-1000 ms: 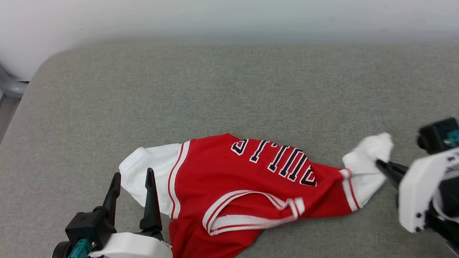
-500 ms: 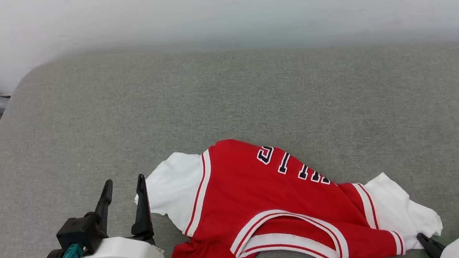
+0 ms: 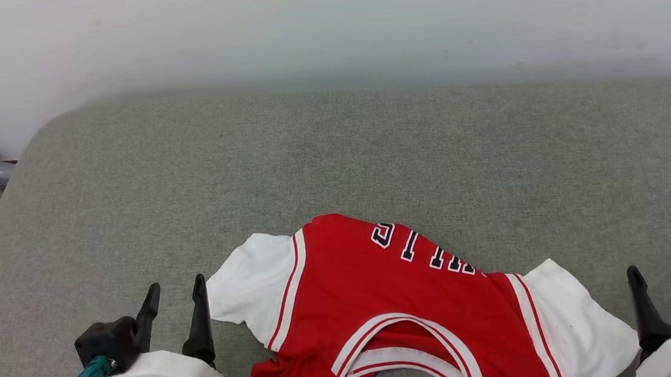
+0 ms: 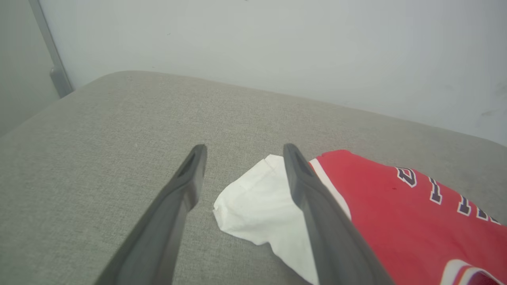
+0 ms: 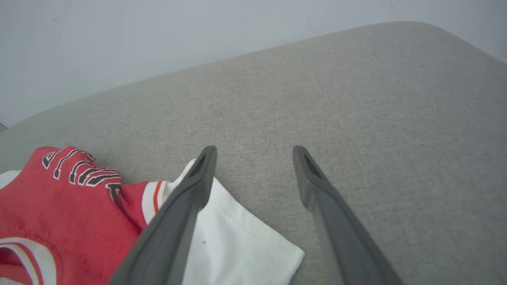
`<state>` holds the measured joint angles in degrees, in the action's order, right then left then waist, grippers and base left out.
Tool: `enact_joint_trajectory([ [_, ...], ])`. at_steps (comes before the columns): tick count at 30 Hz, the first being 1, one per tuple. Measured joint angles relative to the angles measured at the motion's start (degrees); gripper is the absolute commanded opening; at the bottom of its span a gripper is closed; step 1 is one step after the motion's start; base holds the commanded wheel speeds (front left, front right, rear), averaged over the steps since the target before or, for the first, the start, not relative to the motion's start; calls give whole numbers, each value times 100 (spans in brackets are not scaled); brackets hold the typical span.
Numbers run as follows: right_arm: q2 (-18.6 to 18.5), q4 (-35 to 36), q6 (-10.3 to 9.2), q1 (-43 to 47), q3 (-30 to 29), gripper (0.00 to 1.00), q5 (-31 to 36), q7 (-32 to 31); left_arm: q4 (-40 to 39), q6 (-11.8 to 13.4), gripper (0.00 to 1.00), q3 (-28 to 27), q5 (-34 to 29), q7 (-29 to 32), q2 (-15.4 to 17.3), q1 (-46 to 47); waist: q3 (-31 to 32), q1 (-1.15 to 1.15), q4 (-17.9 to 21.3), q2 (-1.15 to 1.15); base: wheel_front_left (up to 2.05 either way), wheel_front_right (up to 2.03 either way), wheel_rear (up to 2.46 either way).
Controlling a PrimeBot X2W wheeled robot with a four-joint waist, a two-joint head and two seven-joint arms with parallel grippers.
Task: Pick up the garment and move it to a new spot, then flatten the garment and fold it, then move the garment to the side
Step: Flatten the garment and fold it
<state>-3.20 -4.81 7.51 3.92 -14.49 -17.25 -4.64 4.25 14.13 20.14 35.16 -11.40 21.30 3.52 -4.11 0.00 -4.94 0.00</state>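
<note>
One garment (image 3: 381, 294), red with white sleeves, rumpled on grey cushion (image 3: 332, 152); left gripper (image 3: 177, 282) and right gripper (image 3: 654, 272) flanking it, jaws apart, holding nothing.

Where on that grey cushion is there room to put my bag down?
The widest bare stretch of the grey cushion runs between the wall and the far edge of the garment. More bare fabric lies left of the left gripper and beyond the right gripper. The near edge is crowded: the garment spreads there between the two open grippers.
</note>
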Motion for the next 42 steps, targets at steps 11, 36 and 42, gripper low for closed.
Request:
enact_joint_trajectory([
  [11,25,987,0,97,554,100,671,422,93,-309,100,24,655,1846,687,276,-17,0,202,0,0,0,0],
  [36,25,1277,0,-41,680,100,253,283,1385,-961,0,798,1250,5274,1493,1740,-879,-1,955,0,0,0,0],
  [42,25,1093,0,-42,243,100,235,-138,1507,-1042,0,767,1282,4812,1287,1701,-770,-1,947,0,0,0,0],
])
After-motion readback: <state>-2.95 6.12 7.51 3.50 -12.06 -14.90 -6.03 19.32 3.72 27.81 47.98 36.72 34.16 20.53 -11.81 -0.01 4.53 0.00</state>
